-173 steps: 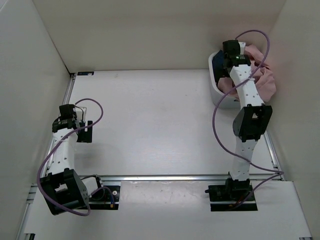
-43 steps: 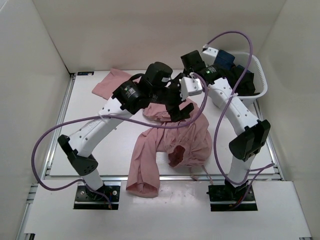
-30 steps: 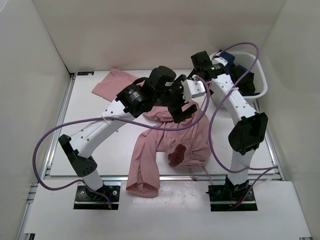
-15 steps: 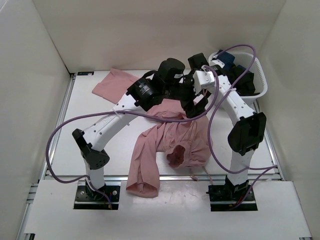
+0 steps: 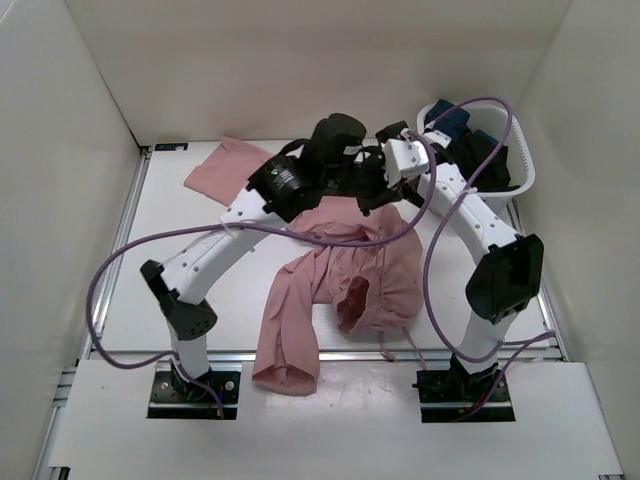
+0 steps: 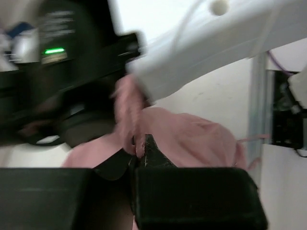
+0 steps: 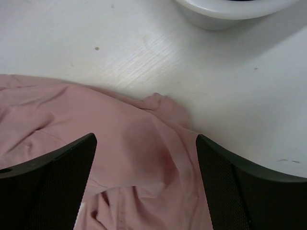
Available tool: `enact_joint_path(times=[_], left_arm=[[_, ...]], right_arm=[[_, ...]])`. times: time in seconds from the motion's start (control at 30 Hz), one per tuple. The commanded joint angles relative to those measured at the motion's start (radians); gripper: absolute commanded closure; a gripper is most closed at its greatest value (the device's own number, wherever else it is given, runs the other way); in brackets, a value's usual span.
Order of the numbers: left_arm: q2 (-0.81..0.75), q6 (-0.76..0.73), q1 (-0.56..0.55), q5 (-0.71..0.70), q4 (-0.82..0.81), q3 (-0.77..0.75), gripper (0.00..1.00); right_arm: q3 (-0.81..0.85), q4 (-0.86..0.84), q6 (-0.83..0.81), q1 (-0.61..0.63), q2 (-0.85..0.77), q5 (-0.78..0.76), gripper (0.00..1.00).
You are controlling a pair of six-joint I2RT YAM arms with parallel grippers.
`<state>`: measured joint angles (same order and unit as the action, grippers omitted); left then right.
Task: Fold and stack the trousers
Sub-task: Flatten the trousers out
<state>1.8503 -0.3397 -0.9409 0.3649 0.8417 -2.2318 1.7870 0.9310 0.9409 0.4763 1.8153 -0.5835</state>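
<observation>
Across the white table [image 5: 232, 310]: dusty-pink thin fabric trousers [image 5: 340, 275] lie crumpled in the middle. One leg trails to the far left corner, the other runs toward the near edge, and the gathered waist gapes open on the near right.
Drawstring: a thin pink cord [image 5: 392, 345] hangs loose off the waist toward the near edge.
Left claw [image 6: 140, 152]: pinched tight on a raised fold at the far right of the heap. A ridge of cloth stands up from the tips.
Right claw [image 7: 145, 141]: spread wide just above the far right edge of the cloth, with nothing between its fingers. Whether it touches the fabric I cannot tell.
Basket: a white plastic laundry basket [image 5: 522, 170] sits at the far right with dark clothes [image 5: 487, 160] inside, near the trousers but apart from them.
Feel: to my eye light, limp and without stiffness. It should sag from any point it is held by and bunch up if lifted from one spot. It doesn't look fragile, though cloth this thin may slide out of a narrow pinch.
Where to hold: I'd judge the elastic waistband best, since the gathered thickness gives the fingers something to bite. Two grips well apart along it, or one at the waist and one at a hem, should let the legs hang flat.
Watch for: both arms and their purple cables [image 5: 430, 250] crowd the same far right spot, and the loose cord could snag.
</observation>
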Motion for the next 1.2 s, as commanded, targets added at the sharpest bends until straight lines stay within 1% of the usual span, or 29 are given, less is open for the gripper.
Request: enact_joint_path(times=[0.0,0.03,0.07,0.13,0.17,0.23,0.43,0.5,0.53,0.57,0.6,0.63,0.67,0.7,0.73,0.77,0.83,0.87,0.9,0.93,0.97,1.0,1.03,1.1,1.13,1.17], left_arm=[[-0.184,-0.097,-0.001,-0.170,-0.006,-0.017,0.86],[-0.203,-0.137,-0.001,-0.202,-0.006,-0.017,0.86],[-0.239,-0.156,-0.001,-0.263,-0.006,-0.017,0.86],[-0.273,-0.201,-0.001,-0.308,-0.006,-0.008,0.86],[-0.308,-0.202,-0.001,-0.345,-0.006,0.018,0.86],[-0.344,-0.214,-0.001,-0.372,-0.006,0.058,0.86],[-0.465,-0.223,0.031,-0.394,-0.006,0.233,0.86],[-0.487,-0.236,0.031,-0.370,0.003,0.302,0.86],[-0.487,-0.236,0.031,-0.360,0.013,0.314,0.76],[-0.487,-0.236,0.031,-0.330,0.013,0.314,0.67],[-0.474,-0.226,0.031,-0.310,0.025,0.323,0.62],[-0.462,-0.226,0.031,-0.291,0.025,0.324,0.62],[-0.447,-0.226,0.031,-0.279,0.025,0.313,0.67],[-0.407,-0.216,0.031,-0.246,0.025,0.289,0.76],[-0.384,-0.216,0.031,-0.227,0.025,0.273,0.86],[-0.357,-0.216,0.031,-0.174,0.025,0.255,0.86],[-0.269,-0.199,0.031,-0.123,0.025,0.174,0.86],[-0.238,-0.181,0.031,-0.109,0.025,0.134,0.83],[-0.188,-0.141,0.031,-0.109,0.034,0.054,0.72],[-0.175,-0.131,0.031,-0.133,0.045,0.028,0.53],[-0.175,-0.131,0.031,-0.159,0.045,0.018,0.16],[-0.175,-0.131,0.031,-0.235,0.045,0.018,0.08],[-0.209,-0.131,0.031,-0.288,0.045,0.056,0.02],[-0.261,-0.121,0.074,-0.355,0.045,0.124,0.00],[-0.340,-0.120,0.152,-0.337,0.045,0.229,0.00],[-0.383,-0.111,0.193,-0.310,0.065,0.294,0.00]], right_arm=[[-0.069,-0.001,-0.073,-0.002,-0.099,-0.107,0.11],[-0.090,-0.001,-0.097,-0.002,-0.109,-0.122,0.11],[-0.131,-0.001,-0.097,-0.002,-0.132,-0.136,0.10],[-0.167,0.009,-0.119,-0.002,-0.161,-0.177,0.09],[-0.182,0.009,-0.119,-0.002,-0.171,-0.177,0.09],[-0.222,0.018,-0.119,-0.027,-0.186,-0.177,0.08],[-0.265,0.041,-0.140,-0.108,-0.235,-0.177,0.08],[-0.265,0.032,-0.186,-0.108,-0.248,-0.177,0.06],[-0.265,-0.001,-0.215,-0.108,-0.272,-0.164,0.04],[-0.256,-0.023,-0.287,-0.108,-0.272,-0.141,0.03],[-0.242,-0.037,-0.315,-0.099,-0.286,-0.106,0.03],[-0.224,-0.037,-0.333,-0.090,-0.286,-0.105,0.01],[-0.203,-0.025,-0.349,-0.090,-0.295,-0.119,0.01],[-0.160,-0.009,-0.349,-0.090,-0.295,-0.119,0.01],[-0.140,0.026,-0.349,-0.090,-0.309,-0.157,0.01],[-0.126,0.040,-0.349,-0.090,-0.332,-0.174,0.01],[-0.103,0.061,-0.349,-0.090,-0.361,-0.202,0.01],[-0.091,0.075,-0.340,-0.090,-0.391,-0.202,0.01],[-0.090,0.075,-0.340,-0.090,-0.408,-0.202,0.01],[-0.090,0.084,-0.349,-0.099,-0.422,-0.188,0.01],[-0.090,0.085,-0.362,-0.099,-0.447,-0.164,0.01],[-0.100,0.098,-0.399,-0.099,-0.447,-0.126,0.01],[-0.109,0.133,-0.412,-0.099,-0.459,-0.023,0.01],[-0.181,0.184,-0.412,-0.059,-0.459,0.058,0.01],[-0.233,0.196,-0.412,0.011,-0.470,0.092,0.01],[-0.295,0.196,-0.398,0.053,-0.485,0.128,0.01]])
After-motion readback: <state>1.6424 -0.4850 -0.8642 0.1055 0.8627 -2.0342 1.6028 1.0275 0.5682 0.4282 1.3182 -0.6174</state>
